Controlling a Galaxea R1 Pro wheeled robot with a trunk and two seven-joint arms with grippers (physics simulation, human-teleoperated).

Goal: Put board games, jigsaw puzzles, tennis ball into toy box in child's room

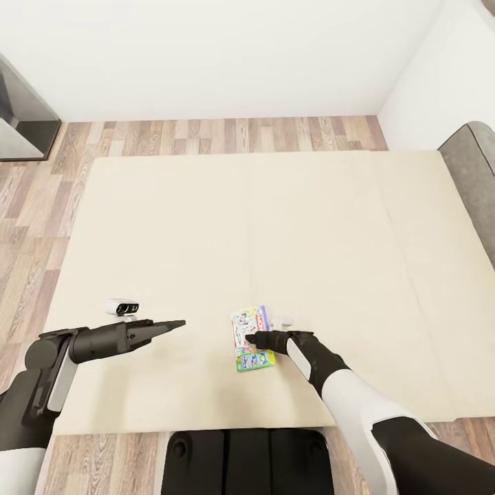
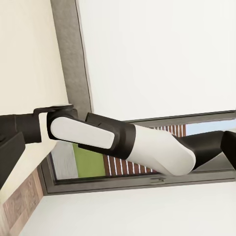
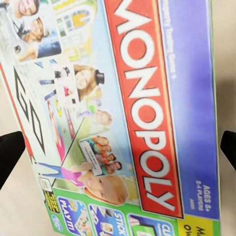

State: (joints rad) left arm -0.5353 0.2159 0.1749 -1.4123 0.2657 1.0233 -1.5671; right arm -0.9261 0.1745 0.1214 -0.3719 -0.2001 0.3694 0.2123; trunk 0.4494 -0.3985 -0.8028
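Board game (image 1: 250, 339) lies flat on the beige mattress of the bed (image 1: 206, 227), near the edge closest to the robot and a little right of centre. Its lid reads MONOPOLY in white letters on a red band, with green and blue panels around it. The right gripper (image 1: 256, 339) sits directly above this box, pointing down at it. In the right wrist view the box (image 3: 123, 113) lies between two dark fingertips (image 3: 10, 155) that stand wide apart, one at each side; neither touches the box, so the jaws are spread and hold nothing.

The left gripper (image 1: 175, 324) hangs over bare mattress well to the left of the box, its fingers spread wide apart, with nothing between them.

Mattress surface around the box is bare on all sides. The grey headboard (image 1: 474, 179) bounds the bed at the right. Wood-plank floor (image 1: 206, 134) shows beyond the far edge and along the left side, with white wall (image 1: 206, 55) behind. A grey open cabinet (image 1: 20, 117) stands at the far left corner.
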